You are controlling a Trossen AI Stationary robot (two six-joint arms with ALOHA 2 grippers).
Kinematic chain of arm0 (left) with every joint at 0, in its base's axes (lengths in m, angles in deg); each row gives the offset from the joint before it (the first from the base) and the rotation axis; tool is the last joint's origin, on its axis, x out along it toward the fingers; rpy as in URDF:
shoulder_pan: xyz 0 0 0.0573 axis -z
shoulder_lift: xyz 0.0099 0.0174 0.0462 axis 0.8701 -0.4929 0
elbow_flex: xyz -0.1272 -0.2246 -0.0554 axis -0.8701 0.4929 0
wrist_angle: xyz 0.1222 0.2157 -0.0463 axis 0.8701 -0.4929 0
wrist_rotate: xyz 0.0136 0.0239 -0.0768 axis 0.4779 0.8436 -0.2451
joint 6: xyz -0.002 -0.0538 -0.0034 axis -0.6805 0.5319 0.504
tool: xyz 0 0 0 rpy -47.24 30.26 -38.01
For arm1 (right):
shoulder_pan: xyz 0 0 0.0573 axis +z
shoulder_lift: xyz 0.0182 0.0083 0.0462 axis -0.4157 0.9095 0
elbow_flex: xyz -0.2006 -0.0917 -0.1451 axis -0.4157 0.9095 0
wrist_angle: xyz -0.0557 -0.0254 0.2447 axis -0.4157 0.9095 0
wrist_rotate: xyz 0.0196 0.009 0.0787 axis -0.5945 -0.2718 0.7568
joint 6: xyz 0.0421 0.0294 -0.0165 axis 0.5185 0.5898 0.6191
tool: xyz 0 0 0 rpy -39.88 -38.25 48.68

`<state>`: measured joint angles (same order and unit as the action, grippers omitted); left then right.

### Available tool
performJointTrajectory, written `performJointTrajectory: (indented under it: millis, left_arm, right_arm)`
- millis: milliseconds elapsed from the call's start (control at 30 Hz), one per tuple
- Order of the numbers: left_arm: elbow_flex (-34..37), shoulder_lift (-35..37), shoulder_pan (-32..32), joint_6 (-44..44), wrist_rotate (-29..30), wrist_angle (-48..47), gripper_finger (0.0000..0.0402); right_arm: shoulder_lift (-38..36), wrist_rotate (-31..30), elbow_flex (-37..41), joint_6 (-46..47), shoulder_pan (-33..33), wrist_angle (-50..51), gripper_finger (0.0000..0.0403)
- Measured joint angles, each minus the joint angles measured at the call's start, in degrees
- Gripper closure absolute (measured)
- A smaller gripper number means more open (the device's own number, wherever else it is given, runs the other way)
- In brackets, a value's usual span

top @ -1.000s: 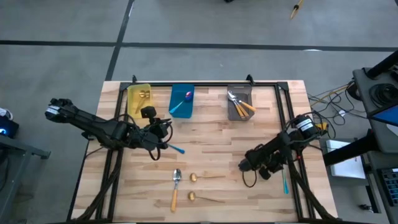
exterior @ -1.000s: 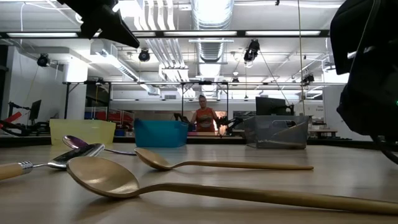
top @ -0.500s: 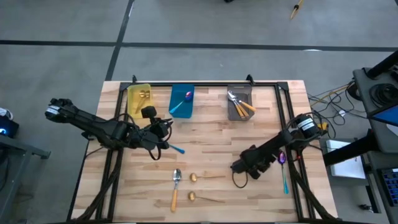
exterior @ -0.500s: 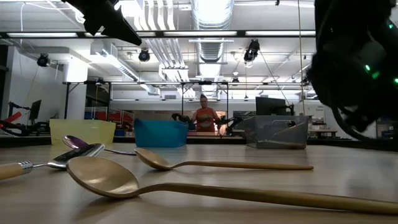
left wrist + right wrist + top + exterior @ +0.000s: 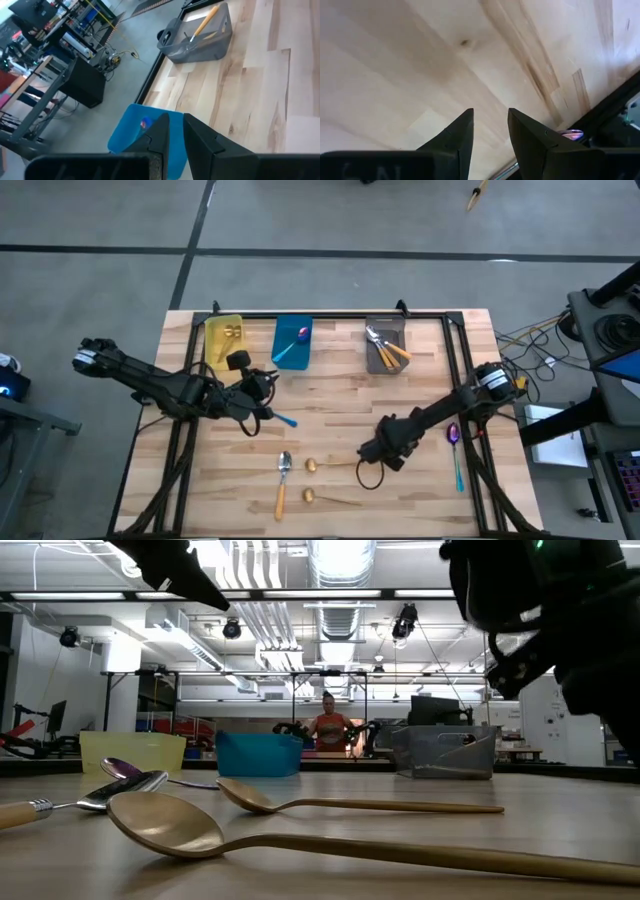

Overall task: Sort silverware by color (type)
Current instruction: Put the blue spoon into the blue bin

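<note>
Just beside the upper gold spoon's (image 5: 333, 464) handle, the right gripper (image 5: 370, 452) hovers open, empty.

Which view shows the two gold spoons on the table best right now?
The low view: both gold spoons lie close up, bowls and handles plain. The high view shows them small but placed near the right gripper. Neither wrist view shows them.

High view looks straight down on the whole table (image 5: 330, 395); low view sits at tabletop level facing the bins (image 5: 258, 754); the left wrist view looks out across the blue and gray bins, the right one hovers close over wood.
</note>
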<state>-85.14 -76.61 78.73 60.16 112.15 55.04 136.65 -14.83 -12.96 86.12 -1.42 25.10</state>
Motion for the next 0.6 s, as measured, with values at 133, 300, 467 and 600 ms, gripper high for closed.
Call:
performJointTrajectory:
  millis: [133,300,467,600]
  left_arm:
    - [0.00,0.00,0.00,1.28,0.00,1.06,0.0365]
    - [0.00,0.00,0.00,1.35,0.00,4.99,0.0365]
    - [-0.10,0.00,0.00,1.15,0.00,7.51,0.0365]
    - [-0.39,0.00,0.00,1.17,0.00,8.31,0.0365]
  right_arm:
    - [-0.89,-1.89,-0.46,-0.69,1.89,0.62,0.0305]
    - [-4.18,-3.22,-0.43,-0.80,3.23,4.76,0.0351]
    - [-8.32,-6.87,-0.12,0.01,2.99,10.55,0.0392]
    - [-10.69,-9.10,1.87,2.21,1.77,11.93,0.0394]
